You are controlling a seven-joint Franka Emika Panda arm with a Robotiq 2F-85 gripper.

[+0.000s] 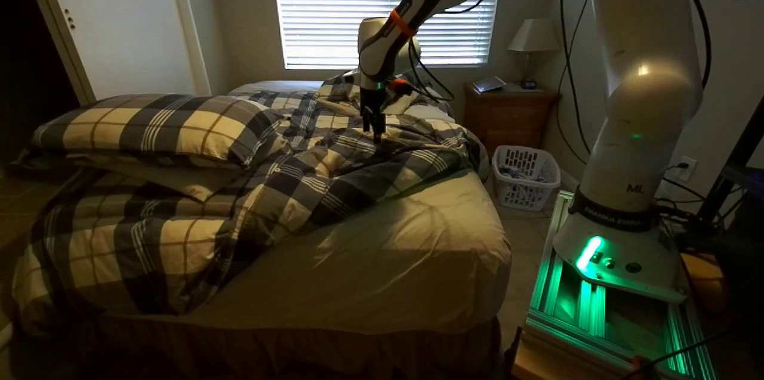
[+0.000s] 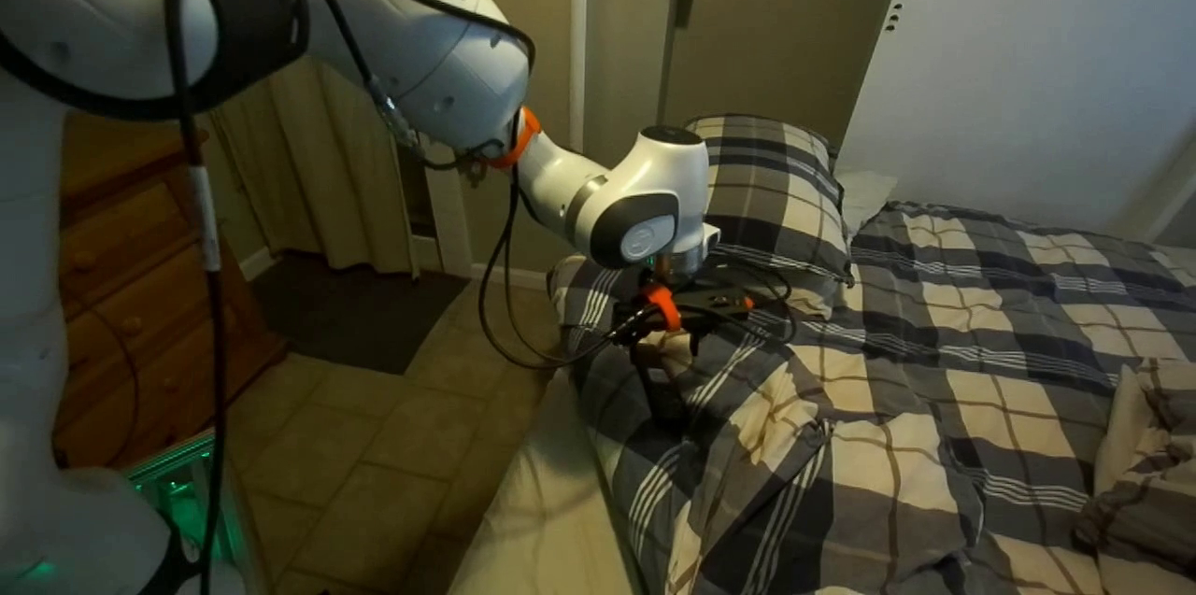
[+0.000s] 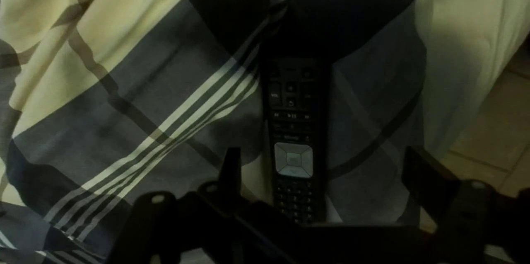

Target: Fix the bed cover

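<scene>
- My jaws are spread wide, pointing down, not holding anything.
- The bed cover [image 1: 292, 198] is right under me, all rumpled folds, and it stops short of one corner, where a big stretch of tan sheet [image 1: 382, 266] shows. So imo most of the fixing isn't done.
- Between my jaws in the wrist view there's a black remote [image 3: 294, 127], looks like it's lying on the cover. Its lower end is hidden by my own hardware. Guessing it has to go first.
- Main worry: it's off-centre, way nearer one of my fingertips [image 3: 232, 164] than the other. Close like this and that side would probably hit first and shove or twist it.
- It's also on slopey cloth near the drop to the floor [image 3: 492, 135], so a bump or tug could send it over.
- Squeeze too low and I might pinch a fold too, then lifting drags the cover into a worse mess.
- Later, the plaid pillow [image 1: 161, 129] looks like it's weighing the cover down. Yank there and the cloth could slip out.
</scene>
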